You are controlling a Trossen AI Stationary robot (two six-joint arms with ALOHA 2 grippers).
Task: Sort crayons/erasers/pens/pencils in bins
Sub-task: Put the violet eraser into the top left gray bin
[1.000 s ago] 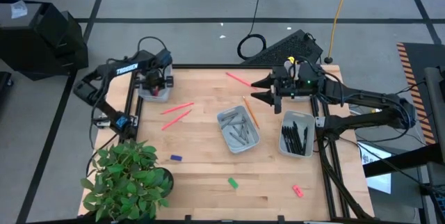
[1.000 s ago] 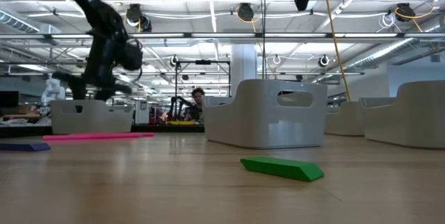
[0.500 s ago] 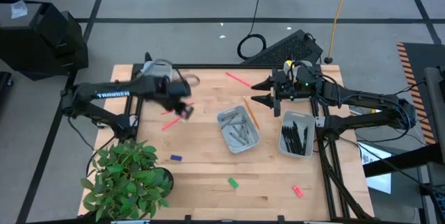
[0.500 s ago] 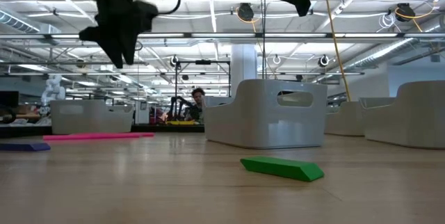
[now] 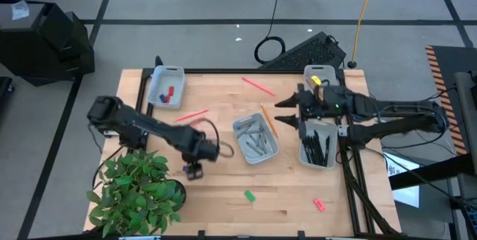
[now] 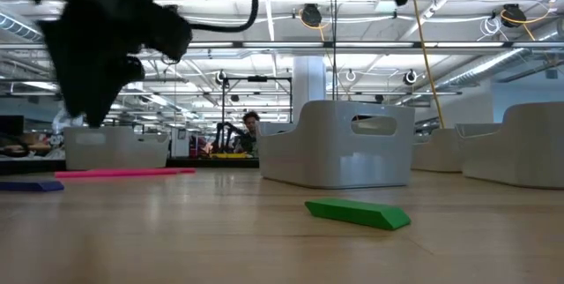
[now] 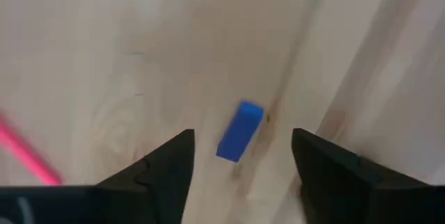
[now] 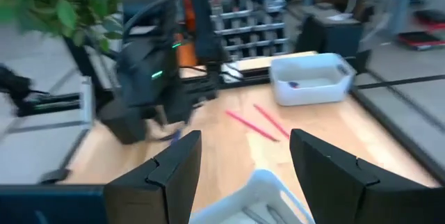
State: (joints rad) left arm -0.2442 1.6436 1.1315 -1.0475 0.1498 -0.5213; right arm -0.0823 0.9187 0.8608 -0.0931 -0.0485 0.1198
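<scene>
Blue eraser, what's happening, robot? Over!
Left gripper open, above the blue eraser, not touching. Right gripper open, moving high over the table by the orange pencil. Nothing blocking.

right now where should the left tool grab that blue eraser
Across the middle of the blue eraser, on its two long sides, coming straight down. It lies flat on the bare table, a short narrow block, and the open left tool already hangs over it with a finger to either side.

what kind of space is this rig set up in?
Looks like a large open lab or workshop, not a home. The low view shows a high ceiling with exposed pipes and strip lights; the right wrist view shows shelving with parts bins; the high view shows bare concrete floor.
</scene>
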